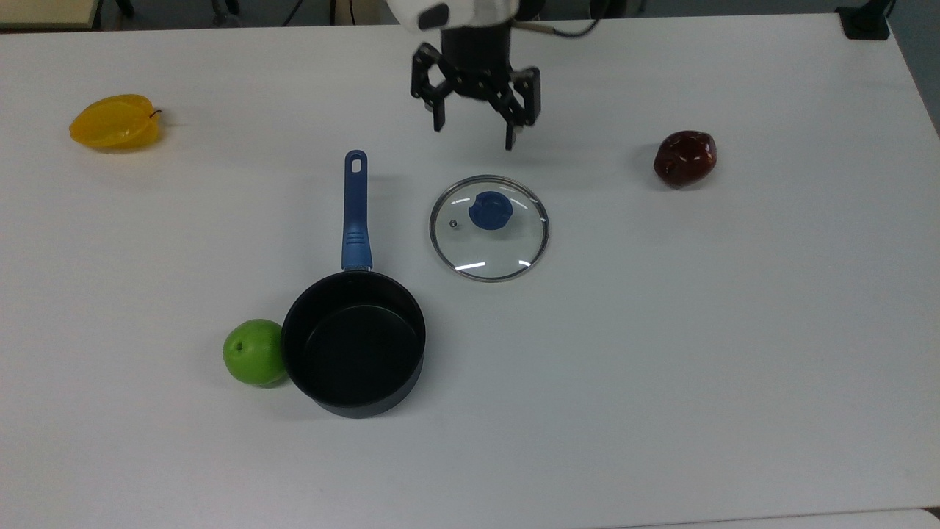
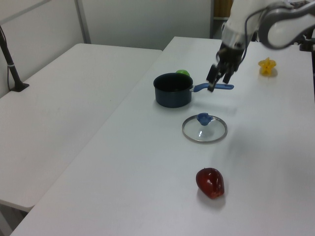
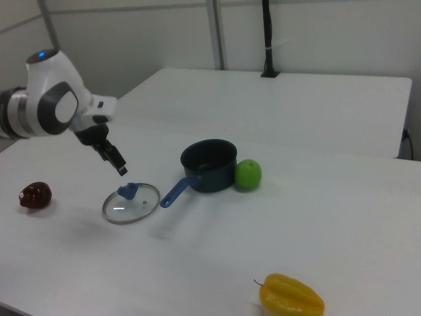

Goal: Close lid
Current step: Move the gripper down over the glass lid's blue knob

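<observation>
We're seeing the gripper [image 1: 474, 137] hanging w/ fingers spread, empty, above the table [image 1: 734, 330], just beyond the lid [image 1: 489, 228] in the top view. The lid is lying flat on the table, knob up, beside the saucepan [image 1: 354, 351], not on it. A green apple [image 1: 253, 352] is touching the pan's wall.

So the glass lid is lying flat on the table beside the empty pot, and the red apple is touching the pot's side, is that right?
Nearly. The fruit touching the pot is the green apple, not a red one, as the top view shows. The dark red fruit sits apart. The lid lies flat on the table beside the empty pot.
</observation>
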